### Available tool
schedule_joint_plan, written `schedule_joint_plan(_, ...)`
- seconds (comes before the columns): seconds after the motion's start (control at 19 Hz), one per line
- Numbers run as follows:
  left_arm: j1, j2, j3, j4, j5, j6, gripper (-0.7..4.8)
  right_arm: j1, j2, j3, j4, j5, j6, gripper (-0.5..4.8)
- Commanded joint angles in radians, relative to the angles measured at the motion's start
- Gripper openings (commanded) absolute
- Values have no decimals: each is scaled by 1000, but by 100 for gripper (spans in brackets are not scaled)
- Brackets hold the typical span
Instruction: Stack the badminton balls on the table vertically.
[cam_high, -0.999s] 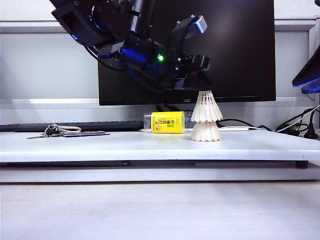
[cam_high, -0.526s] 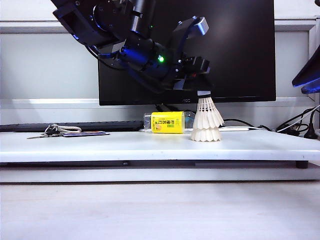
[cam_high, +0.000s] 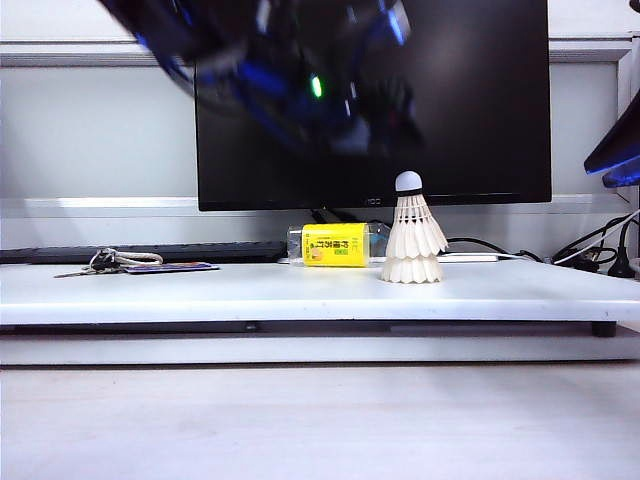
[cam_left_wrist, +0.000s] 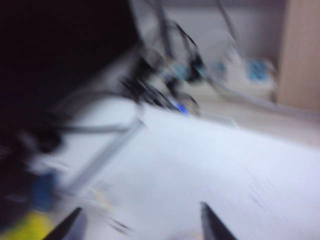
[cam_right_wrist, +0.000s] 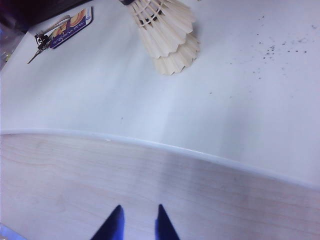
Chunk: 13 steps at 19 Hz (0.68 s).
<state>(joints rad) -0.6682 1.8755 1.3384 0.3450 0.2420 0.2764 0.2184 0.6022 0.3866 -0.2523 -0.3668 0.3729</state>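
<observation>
Two cream-white feather shuttlecocks (cam_high: 413, 243) nested upright on the white bench (cam_high: 300, 290), below the blurred left tool (cam_left_wrist: 140, 225). Its jaws spread, empty. Right tool (cam_right_wrist: 137, 222) narrowly parted, empty, well off.

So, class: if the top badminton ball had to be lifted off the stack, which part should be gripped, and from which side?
Probably the round cork tip of the top badminton ball, from straight above: it points up, stands clear, and looks firmer than the feather skirt nested over the lower badminton ball.

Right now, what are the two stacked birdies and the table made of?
The badminton balls look like matte cream feathers, ribbed and overlapping, with a smooth white tip, maybe cork. The table looks like a smooth white coated board, material unclear.
</observation>
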Motion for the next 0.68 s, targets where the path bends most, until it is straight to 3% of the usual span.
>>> schedule_joint_plan(0.05,4,-101,4,-119,-89,1,297,1,-2,4,19,-2,0,89)
schedule_joint_plan(0.32,29,-272,3,-375,-100,-5,171,0,-3,4,18,35,-8,84)
schedule_joint_plan(0.47,67,-395,-7,-531,-29,-61,165,1,-9,5,18,24,-11,84)
schedule_joint_plan(0.68,76,-563,-59,-591,-21,-75,120,1,-64,4,18,6,-12,84)
